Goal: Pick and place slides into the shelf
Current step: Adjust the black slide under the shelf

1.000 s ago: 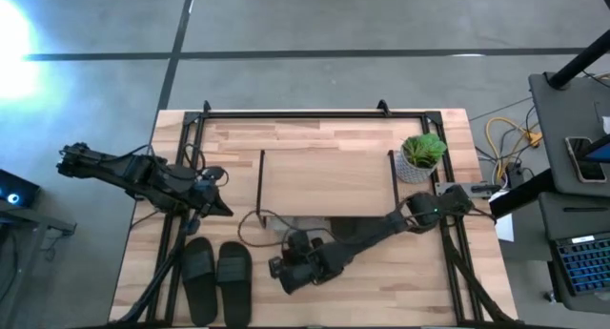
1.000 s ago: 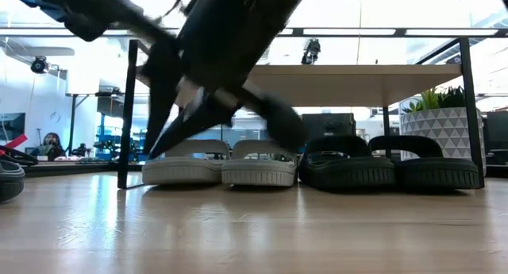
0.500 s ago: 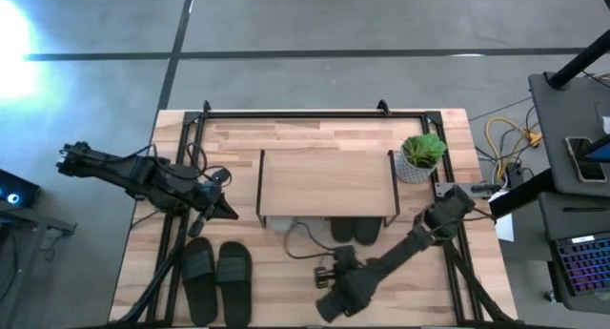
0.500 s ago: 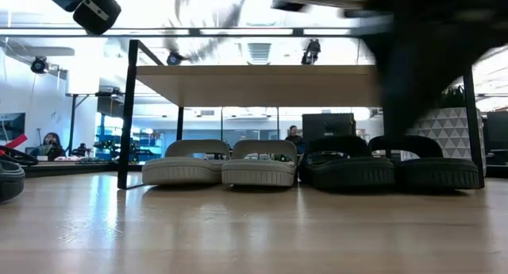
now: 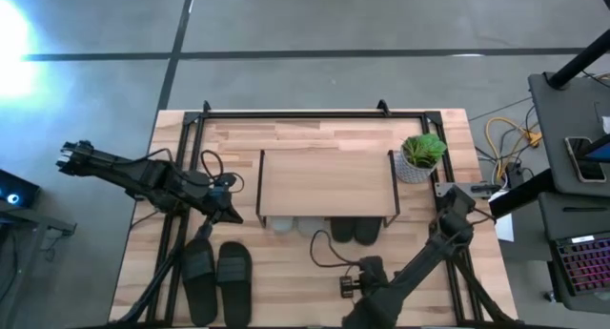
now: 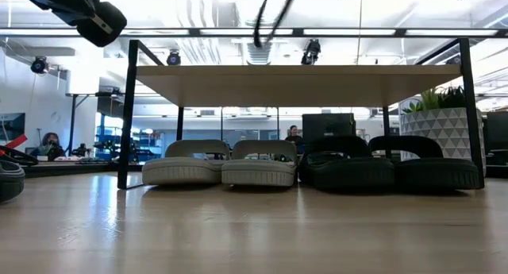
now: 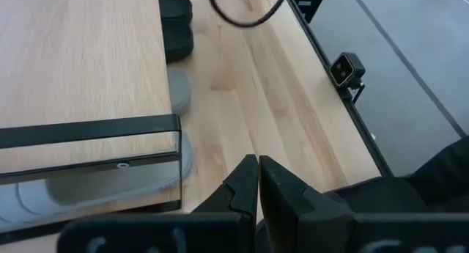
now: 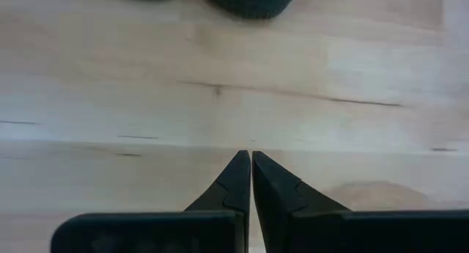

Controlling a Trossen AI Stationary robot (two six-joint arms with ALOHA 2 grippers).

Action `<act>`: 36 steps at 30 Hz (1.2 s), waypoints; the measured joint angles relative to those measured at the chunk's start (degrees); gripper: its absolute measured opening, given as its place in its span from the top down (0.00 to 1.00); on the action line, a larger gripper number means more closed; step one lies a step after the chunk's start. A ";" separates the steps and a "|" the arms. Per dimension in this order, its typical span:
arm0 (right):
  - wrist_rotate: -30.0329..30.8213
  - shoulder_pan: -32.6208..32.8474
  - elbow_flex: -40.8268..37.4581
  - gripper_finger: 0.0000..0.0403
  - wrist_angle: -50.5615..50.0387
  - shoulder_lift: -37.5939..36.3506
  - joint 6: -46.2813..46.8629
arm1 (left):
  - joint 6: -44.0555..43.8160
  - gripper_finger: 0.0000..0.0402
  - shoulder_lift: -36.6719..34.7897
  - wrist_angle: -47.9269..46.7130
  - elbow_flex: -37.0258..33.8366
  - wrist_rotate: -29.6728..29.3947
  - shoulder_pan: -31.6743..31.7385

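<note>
On the pale wood bench [image 5: 315,262] over grey concrete floor, light grey slides [image 6: 218,164] and black slides [image 6: 389,164] line up under the shelf [image 5: 327,184], another black pair [image 5: 217,270] outside, left claw [image 7: 257,181] and right claw [image 8: 250,174] clenched empty.

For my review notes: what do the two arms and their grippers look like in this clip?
Both arms are dark, near-black jointed links. The left arm carries a thin black cable looping beside its wrist; the right arm trails a similar loose black cable. The left gripper and the right gripper each end in two matte black, tapering, pointed fingers.
</note>
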 joint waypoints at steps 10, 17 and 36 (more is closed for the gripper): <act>3.27 -0.91 -8.38 0.98 2.85 0.28 -0.60 | 0.46 1.00 0.44 -0.18 -0.06 -0.04 0.00; 5.91 -3.56 -9.56 0.98 2.72 -0.31 -0.99 | 2.04 1.00 1.38 -0.03 -0.07 -0.13 0.00; 10.42 -7.29 -15.34 0.98 5.19 -0.66 -2.73 | 2.04 1.00 2.47 -0.03 -0.09 -0.15 0.00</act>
